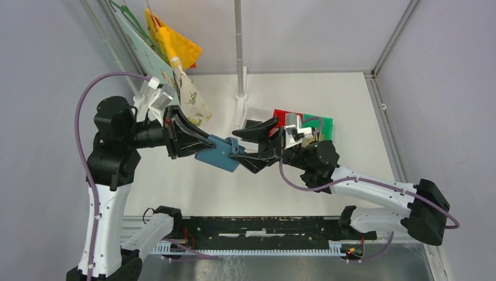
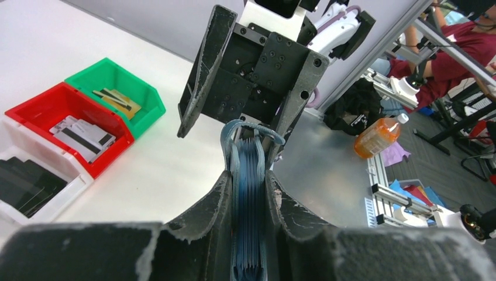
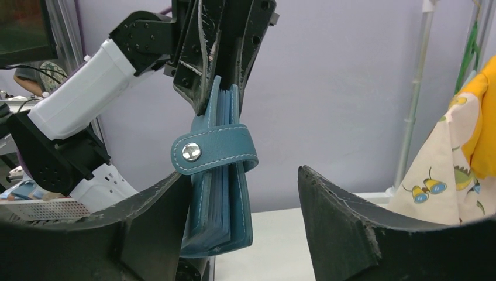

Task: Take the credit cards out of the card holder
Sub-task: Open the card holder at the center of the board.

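Note:
The teal-blue card holder hangs in the air over the table's middle, folded shut with its snap tab unfastened. My left gripper is shut on it; in the left wrist view the holder sits edge-on between the fingers. My right gripper is open around the holder's other end, one finger against it, the other finger apart. Grey striped credit cards lie in the red bin, gold-toned ones in the green bin. Cards inside the holder do not show.
A white bin with black flat items, a red bin and a green bin stand in a row at the back right. A white pole rises behind. Cloths and a hanger hang at the back left.

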`<state>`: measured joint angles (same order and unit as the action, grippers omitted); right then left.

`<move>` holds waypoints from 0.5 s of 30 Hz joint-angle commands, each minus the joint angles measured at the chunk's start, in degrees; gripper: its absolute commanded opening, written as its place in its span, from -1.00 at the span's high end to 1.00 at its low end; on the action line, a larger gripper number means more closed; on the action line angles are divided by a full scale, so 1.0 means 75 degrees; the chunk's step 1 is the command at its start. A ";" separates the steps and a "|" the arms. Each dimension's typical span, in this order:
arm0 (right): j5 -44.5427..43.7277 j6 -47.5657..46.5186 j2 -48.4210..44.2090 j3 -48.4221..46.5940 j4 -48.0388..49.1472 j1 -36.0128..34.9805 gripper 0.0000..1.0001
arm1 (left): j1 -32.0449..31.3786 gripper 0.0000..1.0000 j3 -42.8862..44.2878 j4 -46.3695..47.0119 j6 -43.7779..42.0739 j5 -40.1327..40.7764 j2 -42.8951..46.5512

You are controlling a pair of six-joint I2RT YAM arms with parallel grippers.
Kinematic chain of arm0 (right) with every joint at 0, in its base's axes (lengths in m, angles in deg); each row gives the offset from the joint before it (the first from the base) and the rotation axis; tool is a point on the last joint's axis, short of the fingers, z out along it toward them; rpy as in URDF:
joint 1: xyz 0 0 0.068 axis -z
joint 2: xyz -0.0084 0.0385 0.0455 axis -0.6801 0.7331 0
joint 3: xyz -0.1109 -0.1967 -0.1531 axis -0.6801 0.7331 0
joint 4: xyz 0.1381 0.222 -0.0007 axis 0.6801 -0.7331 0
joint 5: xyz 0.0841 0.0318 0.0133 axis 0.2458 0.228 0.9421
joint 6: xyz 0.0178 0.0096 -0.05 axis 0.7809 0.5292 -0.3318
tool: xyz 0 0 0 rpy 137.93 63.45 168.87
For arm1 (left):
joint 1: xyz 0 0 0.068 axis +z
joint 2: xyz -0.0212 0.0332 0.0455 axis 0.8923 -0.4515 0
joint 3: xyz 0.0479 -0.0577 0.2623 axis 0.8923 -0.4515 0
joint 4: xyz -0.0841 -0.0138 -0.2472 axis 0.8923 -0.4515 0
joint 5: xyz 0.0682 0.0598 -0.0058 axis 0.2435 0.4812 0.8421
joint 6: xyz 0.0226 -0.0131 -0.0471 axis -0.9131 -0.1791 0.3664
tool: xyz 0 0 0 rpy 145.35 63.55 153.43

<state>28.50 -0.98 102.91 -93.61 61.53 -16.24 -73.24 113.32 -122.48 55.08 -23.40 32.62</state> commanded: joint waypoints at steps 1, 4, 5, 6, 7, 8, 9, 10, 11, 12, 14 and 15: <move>-0.0137 -0.0169 0.0120 -0.0602 0.0647 -0.0122 -0.41 | -0.0014 0.96 0.0047 0.1101 0.1114 -0.0487 0.0182; -0.0097 0.0013 0.0255 -0.0766 0.0784 -0.0160 -0.36 | -0.0016 0.96 -0.0041 0.1177 0.1189 -0.0546 0.0224; -0.0109 0.0107 0.0289 -0.0792 0.0889 -0.0163 -0.35 | -0.0015 0.96 -0.0075 0.1177 0.1189 -0.0582 0.0244; -0.0117 0.0177 0.0304 -0.0822 0.0985 -0.0159 -0.32 | -0.0023 0.96 -0.0102 0.1183 0.1195 -0.0608 0.0263; -0.0141 0.0254 0.0320 -0.0847 0.1066 -0.0159 -0.30 | -0.0014 0.96 -0.0122 0.1178 0.1200 -0.0624 0.0265; -0.0158 0.0314 0.0332 -0.0890 0.1098 -0.0160 -0.27 | -0.0014 0.96 -0.0148 0.1183 0.1201 -0.0638 0.0289; -0.0164 0.0375 0.0354 -0.0948 0.1104 -0.0160 -0.24 | -0.0014 0.97 -0.0170 0.1178 0.1204 -0.0650 0.0303; -0.0160 0.0421 0.0384 -0.0995 0.1099 -0.0157 -0.20 | -0.0014 0.96 -0.0176 0.1178 0.1210 -0.0662 0.0312; -0.0187 0.0464 0.0392 -0.1062 0.1032 -0.0160 -0.16 | -0.0016 0.96 -0.0162 0.1177 0.1205 -0.0680 0.0306; -0.0217 0.0517 0.0419 -0.1131 0.0904 -0.0160 -0.11 | -0.0020 0.97 -0.0166 0.1179 0.1207 -0.0692 0.0311; -0.0318 0.0680 0.0430 -0.1238 0.0650 -0.0160 -0.05 | -0.0015 0.96 -0.0166 0.1177 0.1204 -0.0719 0.0326; -0.0304 0.0780 0.0437 -0.1239 0.0673 -0.0160 -0.01 | -0.0023 0.97 -0.0172 0.1177 0.1206 -0.0722 0.0327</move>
<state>28.63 1.80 106.03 -99.14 64.75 -17.59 -73.24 111.97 -115.55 60.28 -25.04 34.20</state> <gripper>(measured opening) 0.536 0.277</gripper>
